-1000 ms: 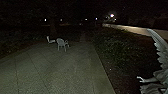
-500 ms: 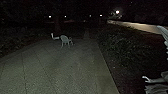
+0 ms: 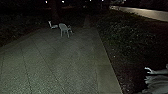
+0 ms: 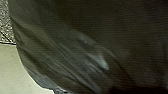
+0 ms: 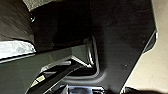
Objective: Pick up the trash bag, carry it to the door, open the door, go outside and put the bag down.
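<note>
Since paving (image 3: 60,60) stretches ahead past two pale chairs (image 3: 65,28), with a planted bed (image 3: 127,35) alongside and a pale statue (image 3: 158,81) near the edge, the robot is outdoors, and I judge the carrying part of the job well along, with the setting down not plainly done. Close to the left wrist camera is the dark trash bag (image 4: 55,52), its skin creased in long, slanting folds and catching a soft sheen; what looks like the same bag also lies in the right wrist view, close by the robot's dark plate. Whether it hangs clear or rests against something, I cannot tell. Nor can I tell if the left pincer or the right pincer is spread, pressed together or pinching plastic. By its look the film is thin, limp and rather slick, so it should give and bulge instead of holding a shape, and could swing or tear if it scraped a hard corner. Its weight is hidden; the rounded side suggests some filling, perhaps only light. The best hold would be the gathered neck, several layers bunched together, as a pinch on one loose fold of the side might slip or stretch through.
</note>
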Controlling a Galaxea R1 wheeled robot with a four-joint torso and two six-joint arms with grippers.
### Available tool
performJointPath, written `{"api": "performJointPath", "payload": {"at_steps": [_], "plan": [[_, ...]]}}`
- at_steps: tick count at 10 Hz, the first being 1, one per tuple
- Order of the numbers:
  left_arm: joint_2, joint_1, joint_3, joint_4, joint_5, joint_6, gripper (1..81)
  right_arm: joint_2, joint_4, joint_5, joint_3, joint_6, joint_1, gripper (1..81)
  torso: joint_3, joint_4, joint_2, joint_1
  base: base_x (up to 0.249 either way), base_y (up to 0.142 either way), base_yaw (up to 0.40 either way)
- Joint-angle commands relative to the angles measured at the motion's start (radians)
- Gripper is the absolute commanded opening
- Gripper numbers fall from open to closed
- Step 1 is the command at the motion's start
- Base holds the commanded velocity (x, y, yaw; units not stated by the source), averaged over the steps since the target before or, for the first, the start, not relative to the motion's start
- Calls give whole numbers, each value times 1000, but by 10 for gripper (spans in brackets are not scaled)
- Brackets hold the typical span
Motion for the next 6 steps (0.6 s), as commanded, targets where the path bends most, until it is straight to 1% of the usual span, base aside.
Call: {"api": "performJointPath", "payload": {"at_steps": [1,2,3,4,5,6], "plan": [[-101,-198,11,-88,174,5,10,4,-12,-59,14,-5,22,811,0,0,0,0,0,0,0],[-117,-242,7,-113,206,5,10,4,-11,-59,13,-5,22,811,-5,0,0,0,0,0,0],[-139,-295,8,-150,260,5,10,4,-11,-59,14,-5,22,811,-13,0,0,0,0,0,0],[-153,-341,7,-174,292,5,10,4,-11,-59,17,-5,22,811,-11,47,0,0,0,0,0],[-160,-379,5,-189,312,5,10,4,-11,-59,17,-5,22,811,-10,94,0,0,0,0,0],[-164,-405,5,-200,335,5,10,4,-11,-59,17,-5,22,811,-11,109,0,0,0,0,0]]}}
